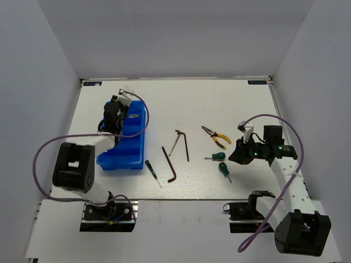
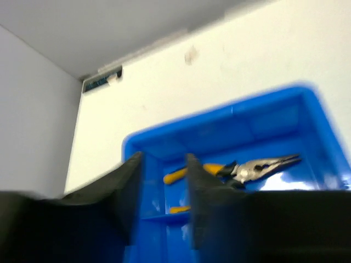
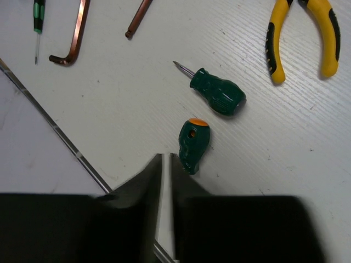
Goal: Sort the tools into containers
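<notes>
**Top view:** Your left gripper hangs over the far end of the blue tray. The stowed pliers lie in a compartment just to its right. Your right gripper hangs well above the white surface. The closest stubby screwdriver and the other stubby screwdriver lie just off its tip. The loose pliers lie a little beyond them. Well to that gripper's left, between it and the tray, lie the dark hex keys and the thin screwdriver.

**Left wrist:** Your left gripper is released, its fingers spread apart with nothing between them. The stowed pliers rest inside the blue tray, ahead of the gripper and to its right, with one yellow handle showing in the gap. The view is blurred.

**Right wrist:** Your right gripper is clenched on nothing, with only a thin slit left between its fingers. The closest stubby screwdriver lies just ahead of the tips, its orange cap facing away. The other stubby screwdriver lies farther ahead. The loose pliers are far ahead to the right. One of the hex keys and the thin screwdriver lie far ahead to the left.
</notes>
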Tool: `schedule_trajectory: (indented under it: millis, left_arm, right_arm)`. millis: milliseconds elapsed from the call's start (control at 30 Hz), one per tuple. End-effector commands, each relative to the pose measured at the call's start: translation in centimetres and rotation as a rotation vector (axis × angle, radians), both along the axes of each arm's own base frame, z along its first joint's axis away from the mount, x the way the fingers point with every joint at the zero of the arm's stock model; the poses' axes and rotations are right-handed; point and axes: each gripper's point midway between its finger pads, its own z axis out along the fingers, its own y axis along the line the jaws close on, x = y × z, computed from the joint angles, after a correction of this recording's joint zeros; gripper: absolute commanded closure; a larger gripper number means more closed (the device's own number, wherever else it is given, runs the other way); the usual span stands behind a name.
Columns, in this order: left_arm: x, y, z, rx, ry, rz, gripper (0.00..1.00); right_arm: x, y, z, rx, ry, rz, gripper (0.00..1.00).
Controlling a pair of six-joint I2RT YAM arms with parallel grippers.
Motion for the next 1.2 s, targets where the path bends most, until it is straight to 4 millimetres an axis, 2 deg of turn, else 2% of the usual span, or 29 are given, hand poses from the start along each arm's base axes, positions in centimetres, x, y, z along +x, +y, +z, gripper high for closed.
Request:
schedule_trajectory:
  millis: [0,33,67,100,133,167,200,233,267,300,333,367,400,433,467,500,533,567,600,633,667,733,767,800,900,967,1100,1167]
  left_arm:
    - [-1.3,-1.9,8.4,-0.152,-0.172,-0.071,0.59]
    - [-1.8,-2.4,8.0,-0.181,-0.12,-0.087,0.69]
    - [-2.1,-3.0,8.5,-0.214,-0.099,-0.109,0.88]
    - [-1.7,-4.5,10.1,-0.295,-0.085,-0.161,0.94]
    - [-2.6,-5.4,8.3,-0.323,0.043,-0.19,0.95]
    - [-2.9,-7.2,8.0,-0.357,0.106,-0.246,0.96]
    - [-3.2,-9.8,9.9,-0.409,0.136,-0.352,0.94]
    - [-3.8,-10.8,9.7,-0.481,0.207,-0.368,0.88]
    - [-5.5,-12.0,7.8,-0.531,0.343,-0.384,0.8]
    - [-6.7,-13.4,7.7,-0.576,0.402,-0.433,0.68]
    - [-7.7,-13.7,7.1,-0.611,0.445,-0.433,0.64]
    - [-8.8,-14.1,6.8,-0.615,0.465,-0.453,0.59]
    - [-10.0,-13.7,5.3,-0.612,0.492,-0.434,0.47]
    - [-11.1,-13.2,6.6,-0.599,0.444,-0.441,0.37]
    - [-11.6,-12.5,6.5,-0.58,0.423,-0.418,0.37]
    - [-12.7,-12.0,5.3,-0.568,0.429,-0.406,0.29]
    - [-13.9,-11.7,7.2,-0.568,0.353,-0.43,0.29]
    - [-14.4,-11.1,7.6,-0.547,0.308,-0.419,0.21]
    - [-15.1,-10.9,7.1,-0.547,0.279,-0.427,0.15]
    - [-15.6,-10.6,7.7,-0.545,0.239,-0.43,0.14]
    - [-16.7,-10.1,8.8,-0.541,0.18,-0.43,0.12]
    - [-17.1,-9.2,10.0,-0.534,0.114,-0.404,0.1]
    - [-17.4,-9.0,10.2,-0.532,0.1,-0.399,0.08]
    - [-17.8,-8.9,11.0,-0.533,0.071,-0.406,0.08]
    - [-18.1,-8.6,11.3,-0.531,0.059,-0.399,0.08]
    - [-18.1,-8.6,11.3,-0.531,0.059,-0.399,0.08]
    - [-18.2,-8.8,11.3,-0.533,0.062,-0.409,0.08]
    - [-18.3,-8.8,11.1,-0.533,0.071,-0.407,0.08]
  right_arm:
    - [0.6,0.2,1.6,0.014,-0.047,0.011,0.69]
    - [0.6,0.1,1.6,0.011,-0.043,0.006,0.49]
    - [0.7,0.1,1.7,0.008,-0.048,0.006,0.36]
    - [0.8,-0.1,1.5,0.001,-0.044,-0.009,0.28]
    - [0.8,-0.2,1.4,-0.004,-0.041,-0.012,0.28]
    - [1.0,-0.3,1.3,-0.009,-0.04,-0.018,0.28]
    - [1.1,-0.3,1.3,-0.011,-0.045,-0.011,0.32]
    - [1.3,-0.3,1.0,-0.016,-0.047,-0.005,0.64]
    - [1.5,-0.6,0.5,-0.034,-0.044,-0.013,0.81]
    - [2.0,-0.7,-0.1,-0.048,-0.034,-0.015,0.95]
    - [2.3,-0.8,-0.3,-0.055,-0.032,-0.013,1.0]
    - [3.2,-1.1,0.1,-0.082,-0.065,-0.005,1.0]
    - [4.2,-1.2,0.2,-0.093,-0.063,-0.002,1.0]
    - [4.9,-1.5,-0.4,-0.111,-0.049,0.0,0.98]
    - [7.8,-1.9,0.6,-0.147,-0.129,0.018,0.81]
    - [8.7,-2.2,0.5,-0.173,-0.133,0.025,0.75]
    - [9.6,-2.3,0.5,-0.194,-0.142,0.051,0.7]
    - [12.0,-2.3,0.4,-0.205,-0.098,0.084,0.61]
    - [12.1,-2.6,-0.2,-0.23,-0.055,0.108,0.6]
    - [12.2,-2.6,-2.8,-0.233,0.057,0.131,0.6]
    - [14.4,-2.7,-1.3,-0.24,0.003,0.126,0.58]
    - [15.9,-3.7,-3.2,-0.299,0.02,0.111,0.58]
    - [16.1,-2.6,-3.5,-0.314,0.0,0.16,0.58]
    - [16.5,-2.9,-4.1,-0.332,0.01,0.155,0.58]
    - [17.4,-2.5,-5.0,-0.344,0.018,0.171,0.58]
    - [17.6,-2.5,-5.4,-0.368,0.018,0.176,0.58]
    - [17.4,-1.0,-6.9,-0.39,0.047,0.242,0.58]
    - [17.6,-0.9,-7.8,-0.453,0.042,0.261,0.58]
